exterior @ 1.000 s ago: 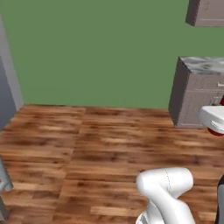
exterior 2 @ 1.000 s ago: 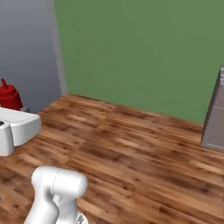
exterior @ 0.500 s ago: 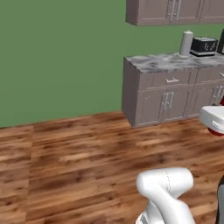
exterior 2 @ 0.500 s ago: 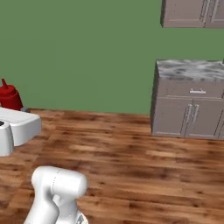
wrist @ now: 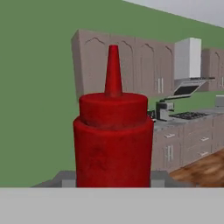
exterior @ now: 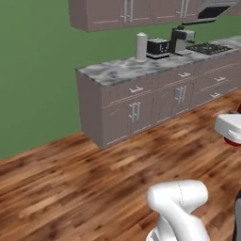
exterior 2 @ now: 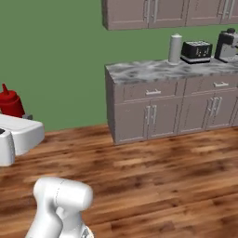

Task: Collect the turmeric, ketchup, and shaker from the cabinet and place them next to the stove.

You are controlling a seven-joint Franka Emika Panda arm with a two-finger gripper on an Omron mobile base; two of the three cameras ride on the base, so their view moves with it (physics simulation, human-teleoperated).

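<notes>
Item, gripper (wrist: 113, 181): you will find it gripping the ketchup (wrist: 113, 144) with its fingers wide apart. In the hand view the red bottle stands upright between the two dark finger tips, its pointed nozzle uppermost. In the right base view you see the ketchup (exterior 2: 10, 101) at the far left edge, rising just behind the white arm (exterior 2: 18, 135).

Item, writing: you can read no label on the bottle, and no brand or lettering anywhere else; the small appliances are too coarse to make out any.

Item, stove (exterior: 208, 48): you see it on the far right of the grey marble counter (exterior: 122, 70) in the left base view, black grates showing, well apart from the ketchup. To its left on the counter stand a coffee machine (exterior: 180, 39), a dark toaster (exterior: 157, 46) and a pale upright cylinder (exterior: 141, 46). Taupe wall cupboards (exterior: 122, 12) hang above against the green wall (exterior: 33, 70).

Item, change since the earlier frames: both base views have swung, so you are looking at a turned camera, not moved furniture. A second ago you had mostly green wall and wood floor (exterior: 94, 179); the counter run has since come across into the middle of both views, and the stove has appeared. The bottle keeps its place beside the arm throughout.
</notes>
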